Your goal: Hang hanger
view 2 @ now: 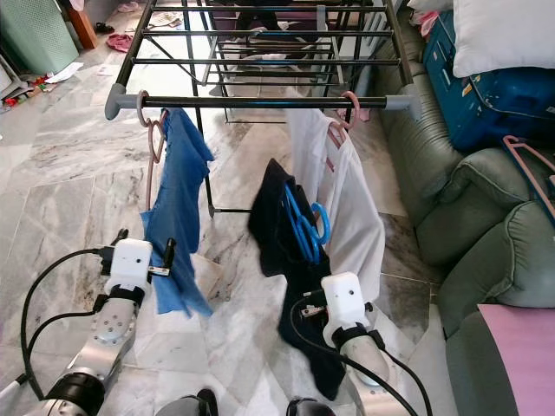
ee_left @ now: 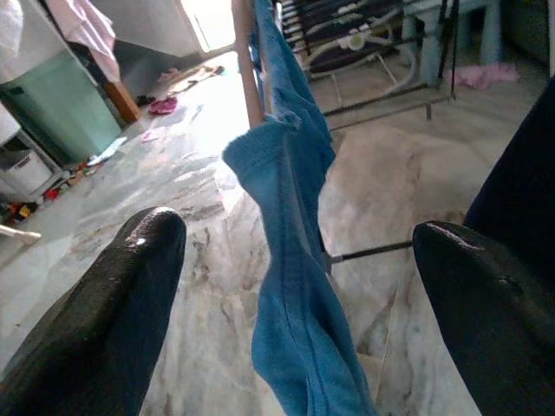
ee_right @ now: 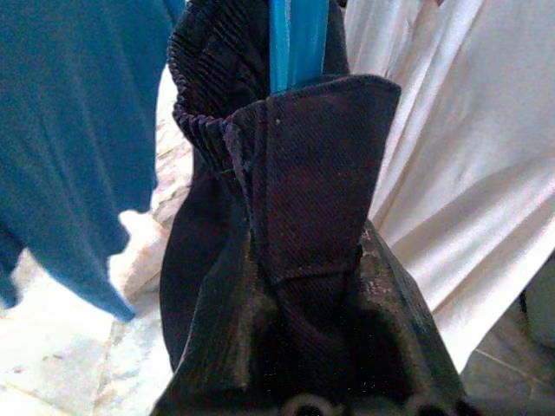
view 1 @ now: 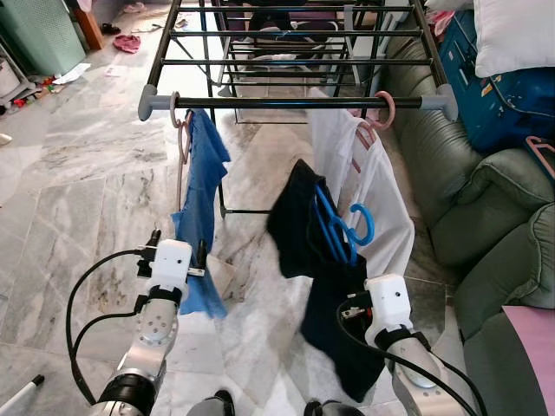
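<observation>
A blue hanger (view 1: 342, 227) carrying a dark garment (view 1: 295, 221) hangs in the air below the drying rack's front bar (view 1: 295, 102). My right gripper (ee_right: 303, 260) is shut on the garment's dark fabric, with the blue hanger (ee_right: 297, 39) rising just beyond it. On the bar hang a blue shirt (view 1: 204, 199) on a pink hanger at the left and a white shirt (view 1: 373, 199) on a pink hanger at the right. My left gripper (ee_left: 299, 251) is open, its fingers spread either side of the blue shirt's lower part (ee_left: 295, 286) without touching it.
A green sofa (view 1: 486, 199) runs along the right, with a pink hanger (view 1: 542, 156) lying on it and a pink cushion (view 1: 529, 347) near me. A white pillow (view 1: 516, 35) rests on blue luggage behind. Marble floor (view 1: 78, 191) lies open to the left.
</observation>
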Robot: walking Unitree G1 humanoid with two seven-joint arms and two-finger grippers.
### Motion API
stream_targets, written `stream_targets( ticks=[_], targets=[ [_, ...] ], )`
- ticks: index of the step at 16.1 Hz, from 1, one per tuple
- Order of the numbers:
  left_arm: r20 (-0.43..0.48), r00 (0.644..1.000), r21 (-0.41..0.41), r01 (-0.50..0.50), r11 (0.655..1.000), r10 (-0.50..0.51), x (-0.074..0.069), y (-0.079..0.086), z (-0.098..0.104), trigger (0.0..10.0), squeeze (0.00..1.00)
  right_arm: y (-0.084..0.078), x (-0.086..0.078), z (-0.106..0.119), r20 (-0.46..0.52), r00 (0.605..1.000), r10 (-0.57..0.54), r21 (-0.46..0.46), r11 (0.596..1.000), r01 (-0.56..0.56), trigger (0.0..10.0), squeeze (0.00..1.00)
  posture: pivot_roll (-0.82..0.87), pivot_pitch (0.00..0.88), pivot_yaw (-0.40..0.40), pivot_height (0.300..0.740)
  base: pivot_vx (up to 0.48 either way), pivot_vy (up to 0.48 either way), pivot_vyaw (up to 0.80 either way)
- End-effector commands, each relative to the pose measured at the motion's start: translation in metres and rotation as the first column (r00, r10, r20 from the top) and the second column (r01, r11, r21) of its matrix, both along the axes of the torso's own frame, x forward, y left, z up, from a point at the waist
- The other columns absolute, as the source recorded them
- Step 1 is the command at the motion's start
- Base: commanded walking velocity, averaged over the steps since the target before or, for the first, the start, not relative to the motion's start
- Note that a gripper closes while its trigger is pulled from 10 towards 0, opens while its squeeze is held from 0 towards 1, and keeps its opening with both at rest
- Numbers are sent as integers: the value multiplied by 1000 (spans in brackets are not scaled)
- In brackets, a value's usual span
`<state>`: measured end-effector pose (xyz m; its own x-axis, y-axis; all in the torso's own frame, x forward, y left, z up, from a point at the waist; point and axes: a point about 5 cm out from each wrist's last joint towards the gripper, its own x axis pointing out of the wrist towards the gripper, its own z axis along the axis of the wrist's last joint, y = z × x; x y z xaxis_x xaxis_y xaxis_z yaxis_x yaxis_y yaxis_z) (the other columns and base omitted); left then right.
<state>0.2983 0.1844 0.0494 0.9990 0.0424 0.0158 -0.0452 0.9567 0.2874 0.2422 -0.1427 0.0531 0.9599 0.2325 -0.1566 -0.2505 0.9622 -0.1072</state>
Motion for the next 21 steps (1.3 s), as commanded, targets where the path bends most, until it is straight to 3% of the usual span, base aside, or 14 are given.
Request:
stream_targets(
  ticks=[1,2,3,4,5,12,21],
  targets=[
    [22,999,3,-27,1000,27,-3,7,1,10000,1000,-1,2,6,39,999,-11,11,1000,11,10000,0,-168,151,21,740,0,0,0],
    [73,996,27,-54,998,52,0,9,11,10000,1000,-1,2,6,42,999,-12,12,1000,11,10000,0,-169,151,19,740,0,0,0],
    [89,994,36,-60,998,57,3,8,15,10000,882,-1,2,6,43,999,-12,11,1000,11,10000,0,-169,151,19,740,0,0,0],
    [111,993,19,-46,999,44,7,5,23,10000,243,-1,2,6,45,999,-10,12,1000,9,10000,0,-169,150,17,740,0,0,0],
    [125,991,15,-41,999,39,11,3,28,10000,12,-1,2,6,46,999,-8,12,1000,8,10000,0,-170,151,19,740,0,0,0],
    [256,966,-41,-20,999,30,34,-7,71,10000,0,-1,1,8,57,998,-11,11,1000,10,10000,0,-176,153,20,740,0,0,0],
    [318,948,-85,18,996,10,37,-14,91,10000,0,1,1,7,61,998,-14,16,1000,13,10000,0,-172,158,22,740,0,0,0]
  ],
)
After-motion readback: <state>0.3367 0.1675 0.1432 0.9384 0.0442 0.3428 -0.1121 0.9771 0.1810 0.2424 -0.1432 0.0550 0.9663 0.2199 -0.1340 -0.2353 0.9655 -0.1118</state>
